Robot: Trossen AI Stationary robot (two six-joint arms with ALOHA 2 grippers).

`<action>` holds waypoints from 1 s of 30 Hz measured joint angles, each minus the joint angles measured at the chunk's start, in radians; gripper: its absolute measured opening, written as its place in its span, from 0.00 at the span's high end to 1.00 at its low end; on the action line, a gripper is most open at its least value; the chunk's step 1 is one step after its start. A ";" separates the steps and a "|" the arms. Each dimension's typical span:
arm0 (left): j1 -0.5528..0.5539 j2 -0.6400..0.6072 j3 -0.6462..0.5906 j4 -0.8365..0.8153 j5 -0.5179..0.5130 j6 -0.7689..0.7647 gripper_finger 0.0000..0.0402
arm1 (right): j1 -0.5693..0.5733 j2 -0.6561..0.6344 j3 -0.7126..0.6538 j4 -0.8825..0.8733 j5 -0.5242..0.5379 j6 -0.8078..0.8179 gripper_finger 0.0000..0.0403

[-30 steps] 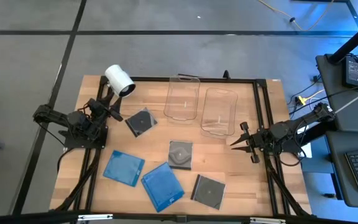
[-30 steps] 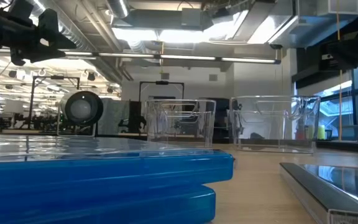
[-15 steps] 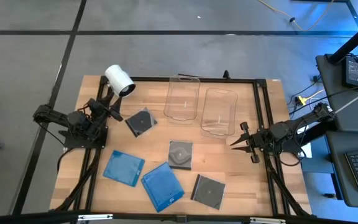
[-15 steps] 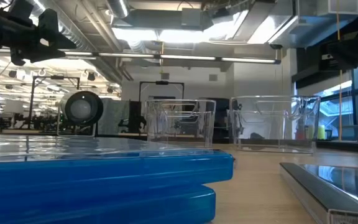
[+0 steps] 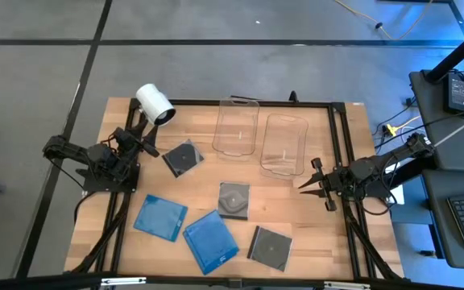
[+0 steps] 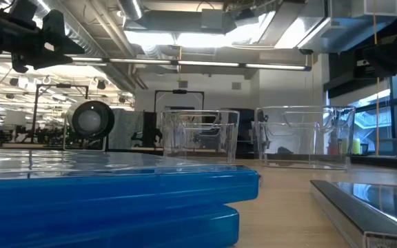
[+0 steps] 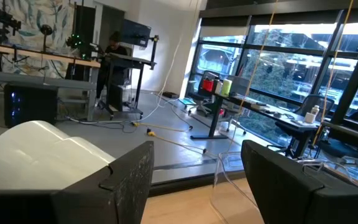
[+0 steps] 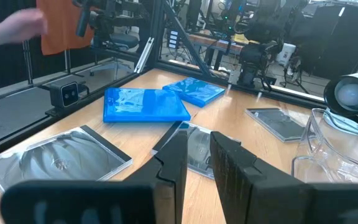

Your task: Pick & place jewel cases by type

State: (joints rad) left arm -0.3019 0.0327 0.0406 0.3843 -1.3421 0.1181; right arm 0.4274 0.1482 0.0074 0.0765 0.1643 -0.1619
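Left jaws (image 5: 146, 137): released, nothing between them, parked at the left edge of the wooden surface (image 5: 321, 242).
Right jaws (image 5: 311, 184): nearly closed on nothing, hovering at the right edge.
Blue cases: two solid bright blue flat square plastic jewel cases (image 5: 160, 217) (image 5: 211, 240) lie side by side, near the left jaws.
Dark cases: three dark grey cases with visible discs; one (image 5: 180, 157) just beside the left jaws, one (image 5: 234, 199) between both jaws, one (image 5: 269, 247) near the right jaws.
Destination: two clear rectangular plastic tubs (image 5: 237, 127) (image 5: 284, 145), empty, beyond the cases.
Obstacle: white cylinder (image 5: 155, 104) close to the left jaws.
Risk: thin cases lying flat may slide rather than lift; the closely spaced blue pair may bump together.
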 joint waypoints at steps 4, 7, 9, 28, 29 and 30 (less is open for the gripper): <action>0.000 0.000 0.000 0.000 0.000 0.000 0.40 | 0.000 0.000 0.000 0.000 0.000 0.000 0.81; 0.000 0.000 0.000 0.000 0.000 0.000 0.40 | 0.000 0.000 0.000 0.000 0.000 0.000 0.81; 0.000 0.000 0.000 0.000 0.000 0.000 0.40 | 0.000 0.000 0.000 0.000 0.000 0.000 0.81; 0.003 0.000 0.000 -0.001 0.131 -0.148 0.40 | 0.000 0.000 0.000 0.013 0.000 0.059 0.81; 0.003 0.000 0.000 -0.003 0.143 -0.147 0.40 | 0.000 0.000 0.000 0.021 -0.001 0.069 0.81; 0.003 0.000 0.000 -0.010 0.154 -0.144 0.40 | 0.000 0.000 0.000 0.039 -0.003 0.079 0.81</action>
State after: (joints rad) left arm -0.2993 0.0326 0.0408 0.3743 -1.1878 -0.0262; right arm 0.4278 0.1486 0.0074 0.1154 0.1609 -0.0825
